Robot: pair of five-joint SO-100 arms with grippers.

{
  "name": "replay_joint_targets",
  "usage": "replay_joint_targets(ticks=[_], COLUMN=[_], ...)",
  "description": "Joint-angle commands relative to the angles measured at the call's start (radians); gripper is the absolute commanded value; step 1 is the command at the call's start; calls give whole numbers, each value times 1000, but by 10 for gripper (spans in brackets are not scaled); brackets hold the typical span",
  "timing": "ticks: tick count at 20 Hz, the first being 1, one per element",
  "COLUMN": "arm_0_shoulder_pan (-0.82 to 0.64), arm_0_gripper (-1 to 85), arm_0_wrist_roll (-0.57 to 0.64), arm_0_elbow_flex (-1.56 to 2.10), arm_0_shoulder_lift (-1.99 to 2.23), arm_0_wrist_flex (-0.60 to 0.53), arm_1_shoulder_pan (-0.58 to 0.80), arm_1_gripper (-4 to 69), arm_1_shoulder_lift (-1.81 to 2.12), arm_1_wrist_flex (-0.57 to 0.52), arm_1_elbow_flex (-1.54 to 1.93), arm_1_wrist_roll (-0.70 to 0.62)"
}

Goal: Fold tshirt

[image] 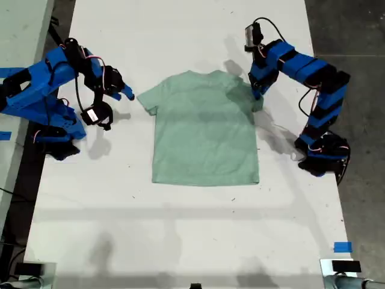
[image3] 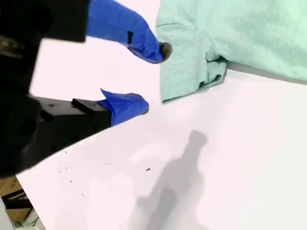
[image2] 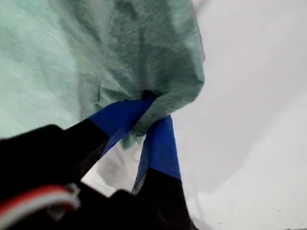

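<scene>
The pale mint-green tshirt (image: 204,132) lies flat on the white table (image: 180,235), collar toward the far edge. My first gripper (image: 257,96) is at the sleeve on the exterior view's right, shut on a bunched fold of the cloth (image2: 144,57), with its blue fingertips (image2: 158,143) pinching it. My second gripper (image: 118,103) hovers open just beside the other sleeve (image3: 187,67), on the exterior view's left. Its blue fingertips (image3: 144,43) are apart and hold nothing; one tip sits right at the sleeve's edge.
Both arm bases stand on the table's side edges in the exterior view. A blue tape mark (image: 341,247) sits near the front right corner of that view. Dark floor (image: 355,36) lies beyond the table's right edge there.
</scene>
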Motion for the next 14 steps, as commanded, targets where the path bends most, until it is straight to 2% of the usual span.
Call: replay_joint_targets(ticks=[1, 3, 6, 9, 12, 13, 14], arm_0_shoulder_pan=[18, 20, 15, 25, 26, 26, 26], arm_0_gripper=[140, 142, 143, 134, 117, 119, 127], arm_0_wrist_roll=[-18, -20, -25, -37, -44, -48, -49], arm_0_elbow_flex=[-8, -9, -9, -8, -8, -6, -6], arm_0_shoulder_lift=[5, 5, 3, 3, 2, 2, 2], arm_0_wrist_flex=[-9, -17, -28, -32, -41, -48, -52], arm_1_shoulder_pan=[-109, -204, -365, -480, -534, -537, -545], arm_1_gripper=[-11, -11, -11, -11, -8, 93, 319], arm_1_shoulder_lift=[179, 104, -57, -206, -328, -370, -402], arm_1_wrist_flex=[163, 268, 270, 183, 75, 54, 54], arm_1_elbow_flex=[-219, -419, -640, -750, -753, -759, -779], arm_1_wrist_roll=[26, 94, 198, 279, 330, 344, 347])
